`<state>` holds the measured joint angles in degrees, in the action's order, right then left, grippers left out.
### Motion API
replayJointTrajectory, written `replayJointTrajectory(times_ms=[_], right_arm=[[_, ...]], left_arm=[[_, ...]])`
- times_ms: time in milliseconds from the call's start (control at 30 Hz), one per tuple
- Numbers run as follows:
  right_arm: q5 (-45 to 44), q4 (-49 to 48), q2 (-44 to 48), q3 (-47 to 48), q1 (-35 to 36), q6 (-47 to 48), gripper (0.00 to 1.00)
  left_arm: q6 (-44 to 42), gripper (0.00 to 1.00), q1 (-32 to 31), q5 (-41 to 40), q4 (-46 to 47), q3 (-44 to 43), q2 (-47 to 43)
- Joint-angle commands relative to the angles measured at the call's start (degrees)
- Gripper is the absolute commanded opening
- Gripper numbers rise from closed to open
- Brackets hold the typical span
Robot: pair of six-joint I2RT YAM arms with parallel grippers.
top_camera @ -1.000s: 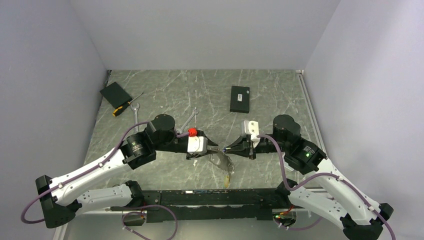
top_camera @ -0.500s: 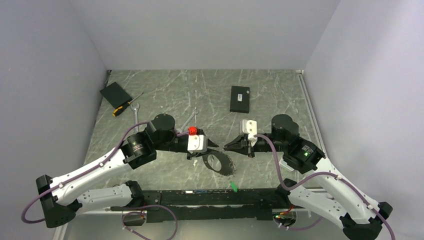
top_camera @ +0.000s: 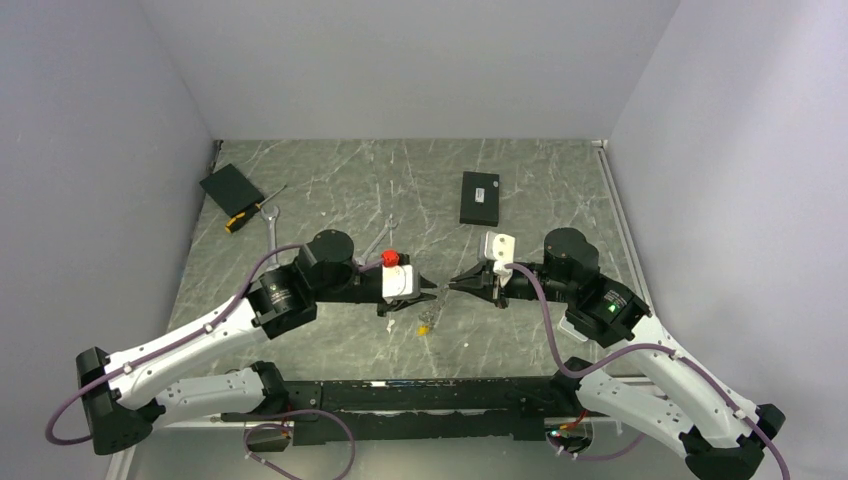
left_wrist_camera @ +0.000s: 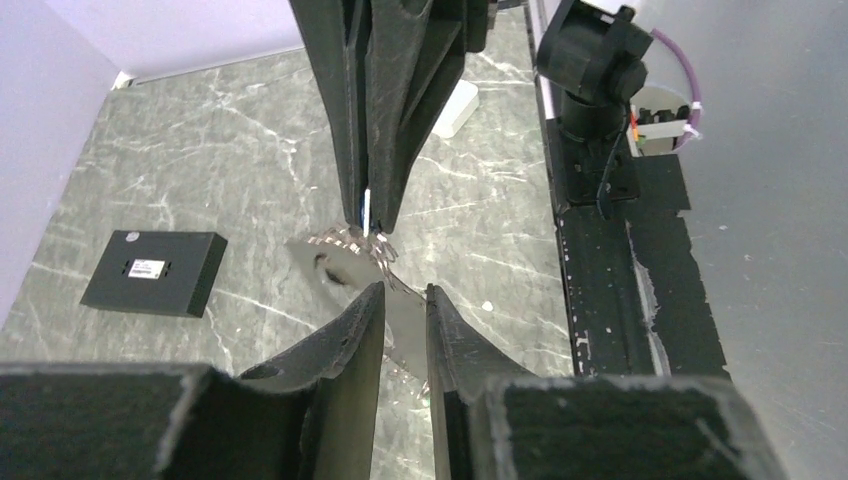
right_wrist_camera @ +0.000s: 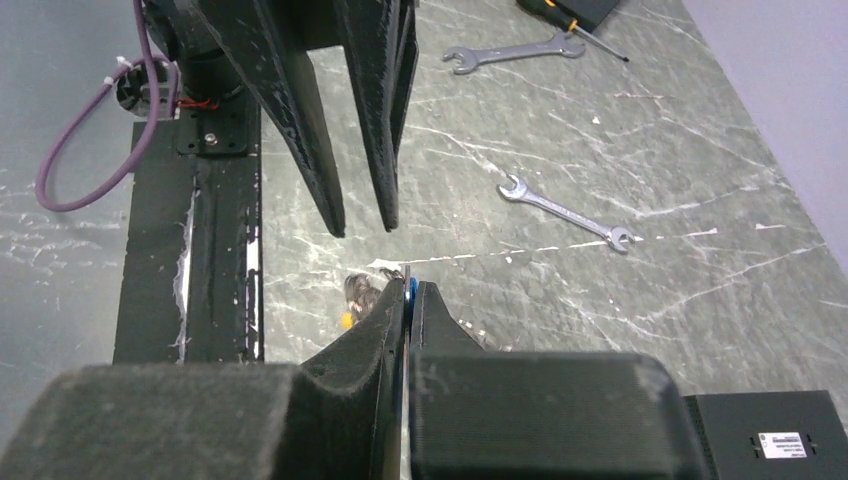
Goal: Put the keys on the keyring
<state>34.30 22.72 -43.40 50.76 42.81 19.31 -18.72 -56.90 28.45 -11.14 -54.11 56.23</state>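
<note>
Nothing is pinched between the narrowly set fingers of the left end effector (left_wrist_camera: 403,293). A blue-headed key (left_wrist_camera: 367,206) is clamped in the closed right end effector (right_wrist_camera: 407,288), just beside it. The thin ring could be missed by the key's hole, or twisted loose, if the two are misaligned.

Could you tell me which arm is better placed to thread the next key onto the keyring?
Right, probably. The right gripper pinches a blue key at its fingertips, close to the left gripper, which is empty.

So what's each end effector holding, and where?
Right end effector: small blue-headed key, by its head. Left end effector: nothing.
</note>
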Motion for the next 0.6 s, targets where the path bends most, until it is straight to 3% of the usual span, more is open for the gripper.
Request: replayJointTrajectory(times_ms=[0, 267, 567], right_arm=[[-0.44, -5.05, 0.68, 2.4, 0.17, -0.45, 0.0], [-0.12, -4.97, 0.77, 2.76, 0.17, -0.84, 0.0], [0.5, -5.13, 1.17, 2.81, 0.16, -1.1, 0.0]], left_arm=[[1.49, 0.27, 0.13, -3.76, 4.02, 1.46, 0.88], [1.56, 0.27, 0.13, -7.51, 8.24, 2.94, 1.85], [0.89, 0.27, 0.12, -2.74, 10.54, 3.12, 3.12]])
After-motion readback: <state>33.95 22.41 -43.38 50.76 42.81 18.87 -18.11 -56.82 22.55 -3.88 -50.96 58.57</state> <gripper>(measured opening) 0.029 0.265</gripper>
